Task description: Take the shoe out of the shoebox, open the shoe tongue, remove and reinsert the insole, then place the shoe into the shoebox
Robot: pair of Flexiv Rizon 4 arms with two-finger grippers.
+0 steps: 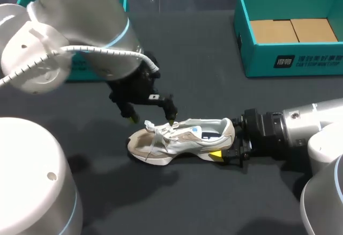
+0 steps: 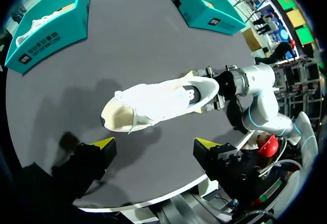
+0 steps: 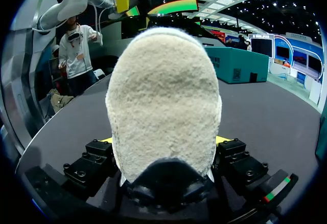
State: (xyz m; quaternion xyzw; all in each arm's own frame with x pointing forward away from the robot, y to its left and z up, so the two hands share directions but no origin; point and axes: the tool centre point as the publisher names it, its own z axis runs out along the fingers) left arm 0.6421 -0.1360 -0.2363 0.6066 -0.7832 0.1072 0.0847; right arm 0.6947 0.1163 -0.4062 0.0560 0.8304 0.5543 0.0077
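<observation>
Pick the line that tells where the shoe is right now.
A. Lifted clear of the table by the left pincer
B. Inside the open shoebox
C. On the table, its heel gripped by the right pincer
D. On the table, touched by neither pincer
C: the shoe sits on the table with the right pincer clamped on its heel, while the left pincer hangs open over the laces.

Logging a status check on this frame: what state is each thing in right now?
shoe: upright on the table, outside both boxes
right gripper: shut on shoe
left gripper: open, above shoe
right-side shoebox: open, empty
left-side shoebox: open, holds another shoe
</observation>
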